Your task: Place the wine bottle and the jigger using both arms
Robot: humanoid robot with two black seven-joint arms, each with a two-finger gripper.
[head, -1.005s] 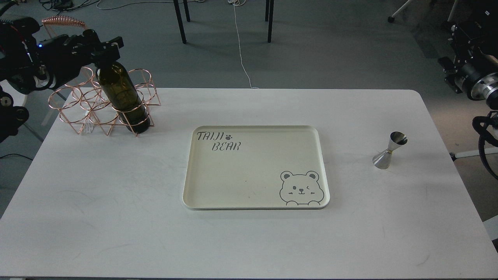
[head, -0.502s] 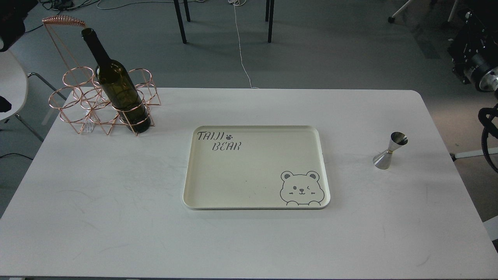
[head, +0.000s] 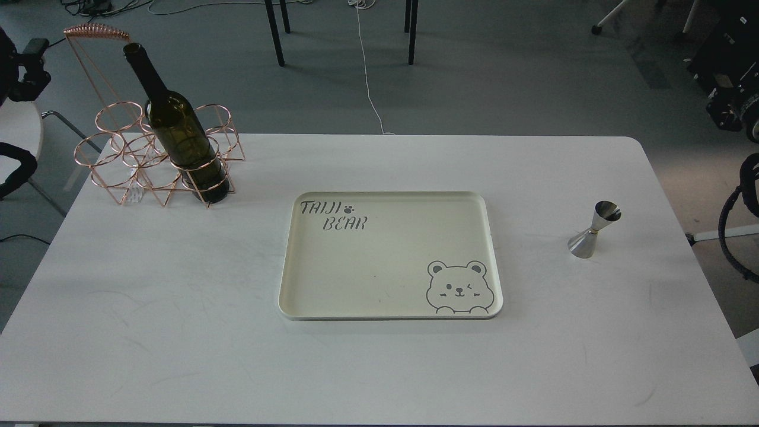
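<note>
Both arms moving at the frame edges, gripper states impossible to tell.

The wine bottle (head: 178, 127) is seen standing in the copper wire rack (head: 127, 157); the jigger (head: 595, 229) is seen upright right of the cream tray (head: 388, 311).

Even, soft overhead light, sharp focus, faint shadows on table (head: 178, 332), no glare

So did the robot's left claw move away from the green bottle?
Yes. A second ago it was at the neck of the wine bottle in the copper wire rack; now it has pulled back left, toward the picture's edge.
</note>
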